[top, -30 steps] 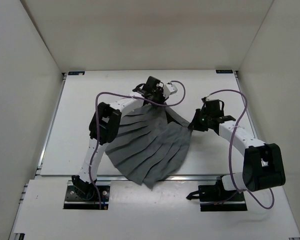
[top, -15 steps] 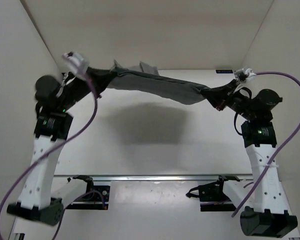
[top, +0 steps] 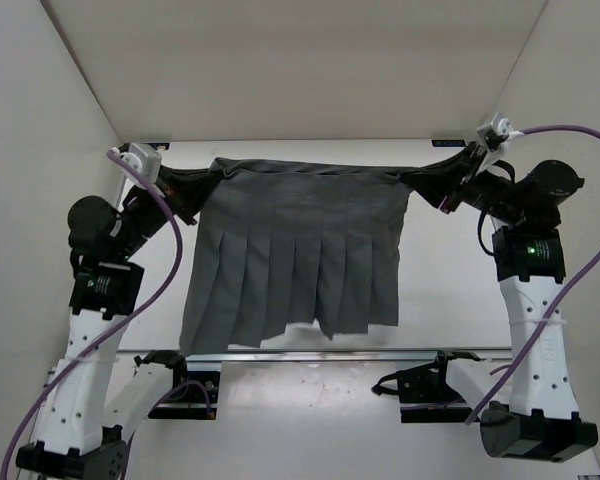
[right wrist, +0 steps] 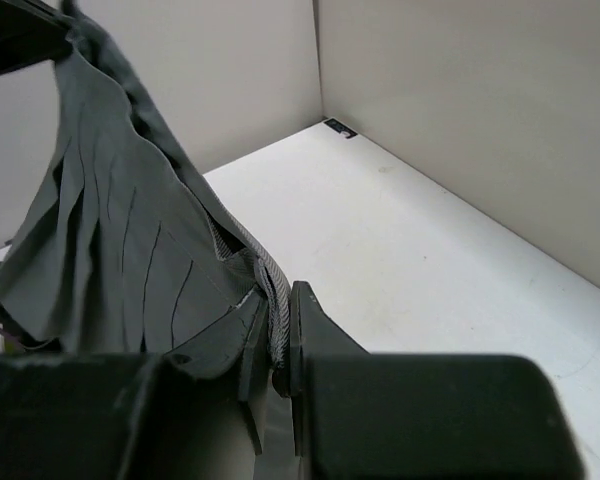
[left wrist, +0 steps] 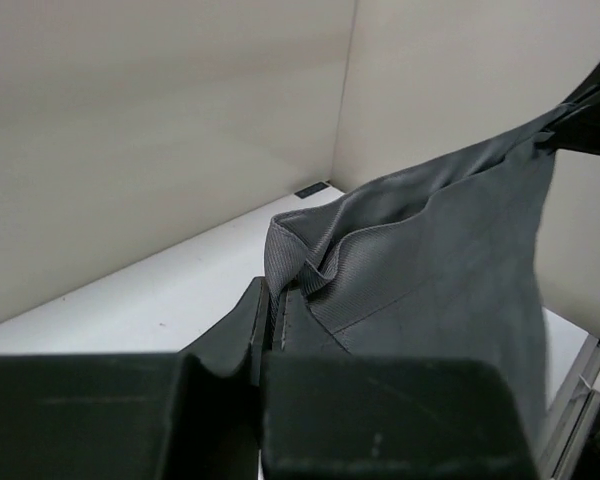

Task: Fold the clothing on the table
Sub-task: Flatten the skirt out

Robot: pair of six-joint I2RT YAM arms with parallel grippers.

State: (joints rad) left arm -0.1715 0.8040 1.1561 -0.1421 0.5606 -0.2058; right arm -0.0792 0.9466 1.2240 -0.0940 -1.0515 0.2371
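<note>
The clothing (top: 298,255), a grey pleated skirt, hangs spread in the air between both raised arms, waistband on top and pleats falling toward the near table edge. My left gripper (top: 192,186) is shut on the waistband's left end. In the left wrist view the ribbed band of the clothing (left wrist: 420,270) runs out from between the left gripper (left wrist: 272,300) fingers. My right gripper (top: 426,184) is shut on the right end. The right wrist view shows the clothing (right wrist: 130,240) pinched in the right gripper (right wrist: 277,318). The white table (top: 460,300) lies below.
White walls (top: 310,70) enclose the table on three sides. Metal rails (top: 420,352) run along its near edge. Purple cables (top: 580,270) loop from both arms. The arm bases (top: 435,388) sit at the near edge under the skirt's hem.
Both arms rose and swung apart, lifting the skirt off the table by its waistband. It was bunched and stretched half a second ago and now hangs open and flat.
</note>
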